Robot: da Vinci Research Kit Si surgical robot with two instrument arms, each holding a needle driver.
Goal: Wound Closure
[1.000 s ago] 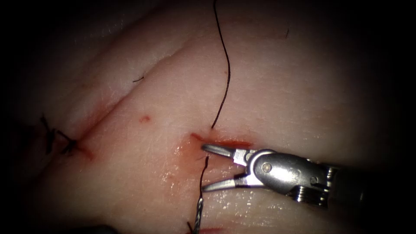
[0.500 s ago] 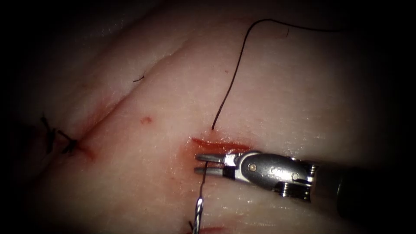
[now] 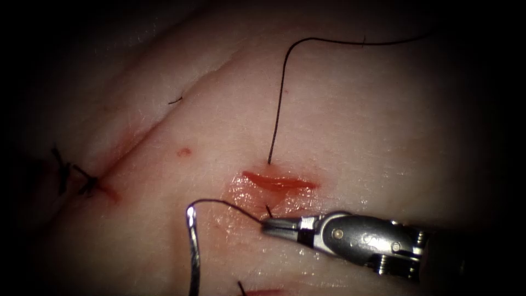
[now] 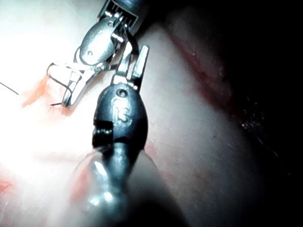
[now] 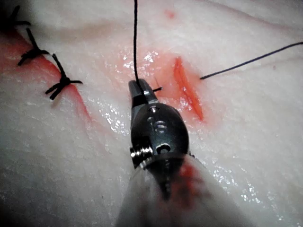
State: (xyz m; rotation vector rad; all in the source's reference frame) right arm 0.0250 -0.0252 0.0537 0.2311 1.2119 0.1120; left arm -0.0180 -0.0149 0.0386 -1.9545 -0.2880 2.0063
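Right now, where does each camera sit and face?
Endoscope: above and in front of the tissue, facing down at the cut; right claw enters from the right, shut on thread; needle left of the cut, apparently outside tissue.
Left wrist: on left arm, facing along its shaft at left claw; its hold unclear.
Right wrist: on right arm, facing along its shaft at right claw.
Shared: endoscope and right wrist both show right claw on thread.

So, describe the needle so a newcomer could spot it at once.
On the pale tissue, find the right tool, its jaws shut on thread. Follow that thread left to the needle: the only thin curved steel, lower left of the red cut.
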